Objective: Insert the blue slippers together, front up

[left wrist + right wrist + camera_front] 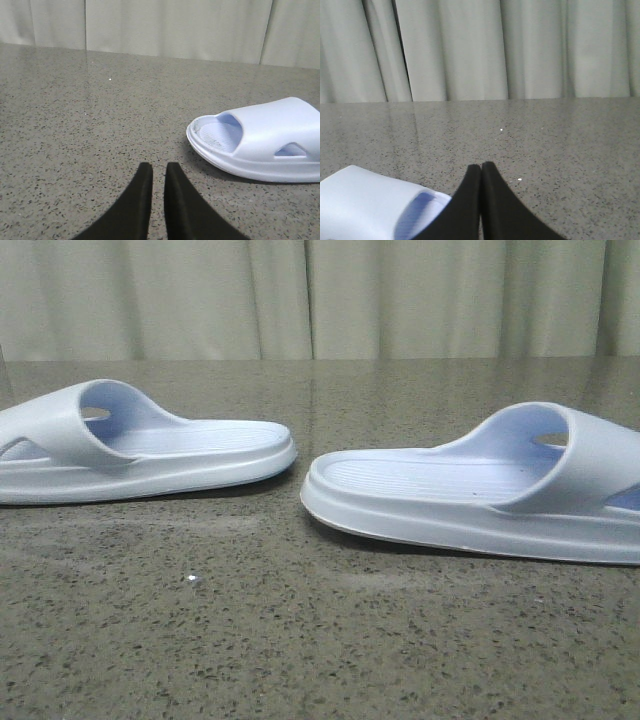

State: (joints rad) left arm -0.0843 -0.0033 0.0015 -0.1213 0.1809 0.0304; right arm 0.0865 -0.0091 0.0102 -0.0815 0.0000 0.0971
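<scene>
Landmark: the left slipper (140,455), lying sole-down on the speckled stone table (300,640); every other place is given from it.
Right slipper (480,490): just beside the landmark on its heel side, apart from it by a narrow strip of bare table. The 2 heels face each other and the straps sit at the outer ends, so the 2 blue slippers lie in one line, heel to heel. I judge this a start layout: each shoe within reach of its own arm, neither yet nested.
Left gripper (159,172): low over the table, short of the slipper (260,142) seen from the left wrist, not touching it. Its 2 dark fingers stand nearly together with a thin slit between; nothing is held.
Right gripper (481,167): fingers pressed together at the tips, empty. A pale slipper strap (375,207) shows close beside them; whether it touches them I cannot tell.
Material: matte, very pale blue-white foam, probably soft and compressible under a pinch.
Shape: thick rounded sole, raised rim around a ribbed footbed, wide arched strap with a triangular side cutout.
Table: grey-brown polished stone with fine flecks, faintly reflecting the curtain (320,295) beyond.
Task state: by my reading, 0 slippers lifted; insertion not begun.
</scene>
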